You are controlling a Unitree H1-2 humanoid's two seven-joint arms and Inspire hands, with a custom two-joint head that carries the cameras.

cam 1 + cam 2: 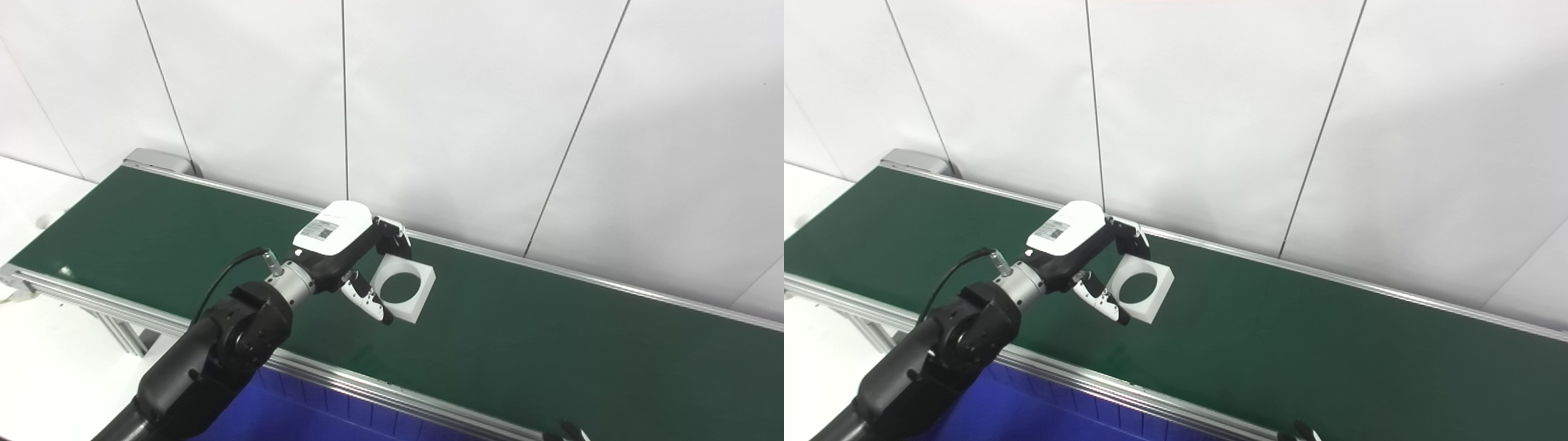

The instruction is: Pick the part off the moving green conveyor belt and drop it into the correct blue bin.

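While the left hand [352, 257] reaches out over the green conveyor belt [551, 343], its fingers [392, 240] and thumb [367, 300] sit on either side of the part [402, 289], and they look closed onto it! Fingers press the part's far corner, the thumb runs along its near left edge, so the hand has it pinched between them. And look at that part: a white, flat, square block with a big round hole straight through the middle, dark green showing through the opening. It's tilted, its hand-side edge raised, with its thick side wall facing us; whether its far corner touches the belt I can't tell. Just below the arm, on the near side of the belt's metal rail, a blue bin [318, 416] shows. Down at the bottom edge, only a tip of the right hand [569, 432] peeks in, far off to the right of the working hand; open or closed, no telling.
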